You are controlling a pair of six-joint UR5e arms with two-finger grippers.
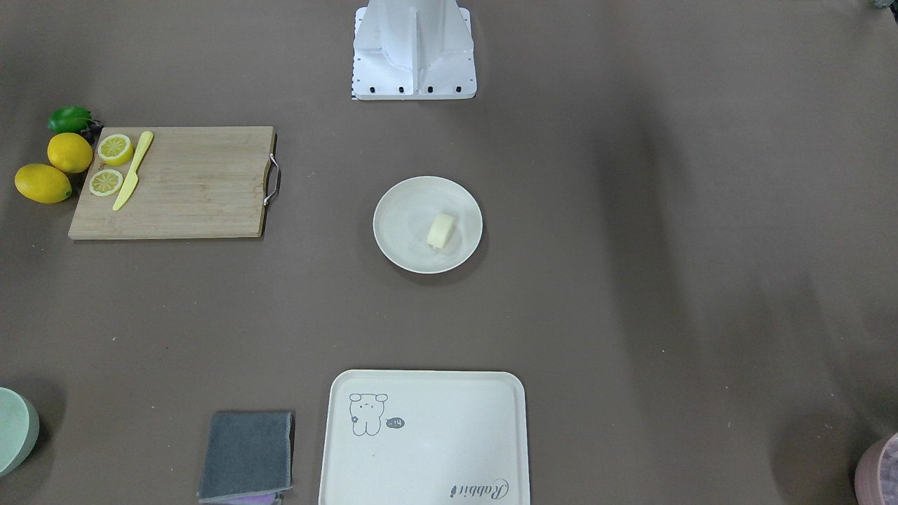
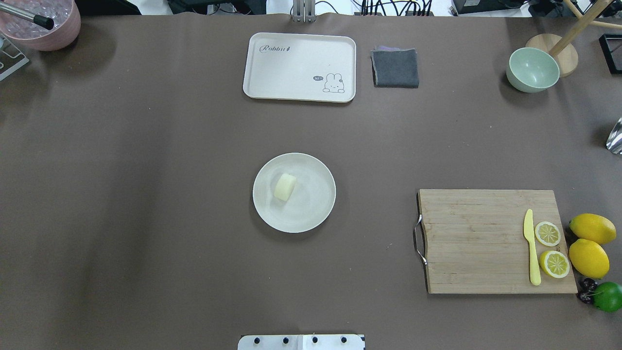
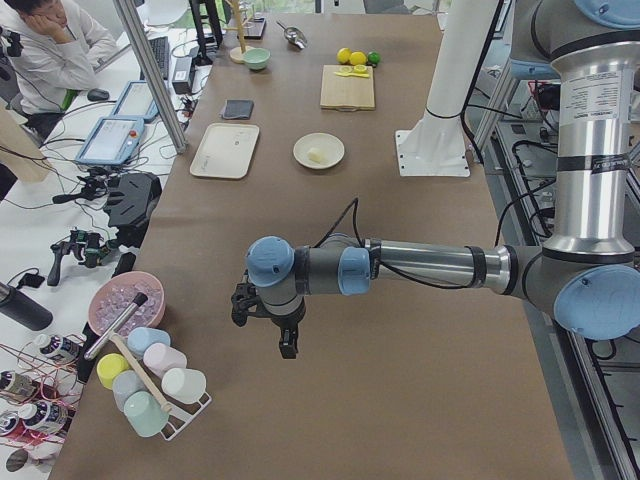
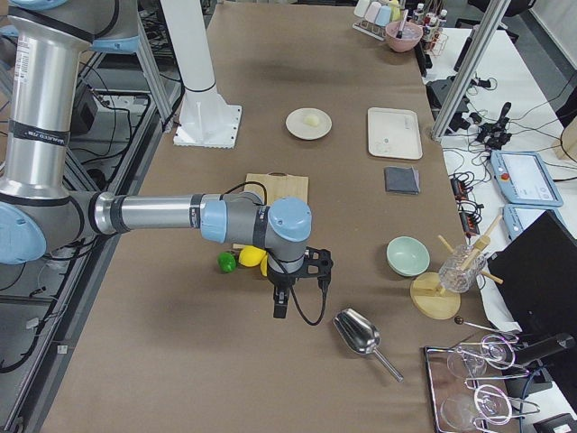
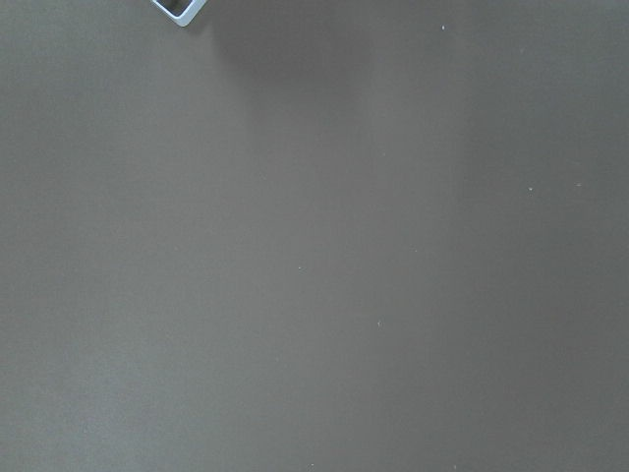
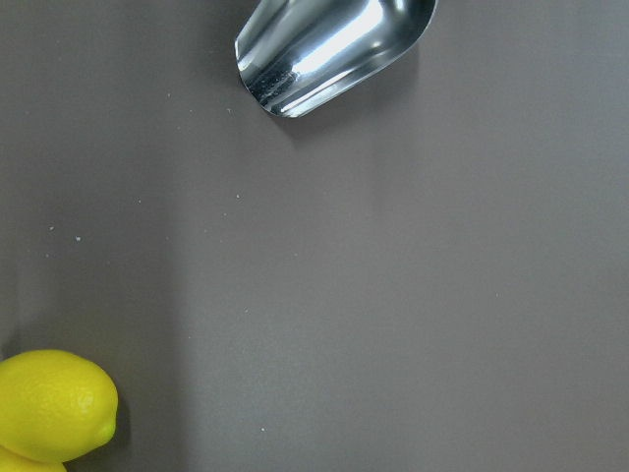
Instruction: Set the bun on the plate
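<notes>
The pale cream bun (image 1: 441,231) (image 2: 285,186) lies on the round off-white plate (image 1: 401,223) (image 2: 312,200) at the middle of the table, a little off the plate's centre. In the side views the bun (image 3: 316,154) (image 4: 310,119) rests on that plate (image 3: 331,144) (image 4: 297,127) far from both arms. My left gripper (image 3: 285,345) hangs over bare table near the robot's left end. My right gripper (image 4: 279,311) hangs near the lemons at the right end. Neither holds anything I can see, and I cannot tell if they are open or shut.
A wooden cutting board (image 2: 486,240) carries a yellow knife (image 2: 532,248) and lemon slices (image 2: 547,233), with whole lemons (image 2: 589,257) beside it. A cream tray (image 2: 300,67), grey cloth (image 2: 395,67), green bowl (image 2: 532,69) and metal scoop (image 6: 329,49) lie around. A person (image 3: 50,45) sits beyond.
</notes>
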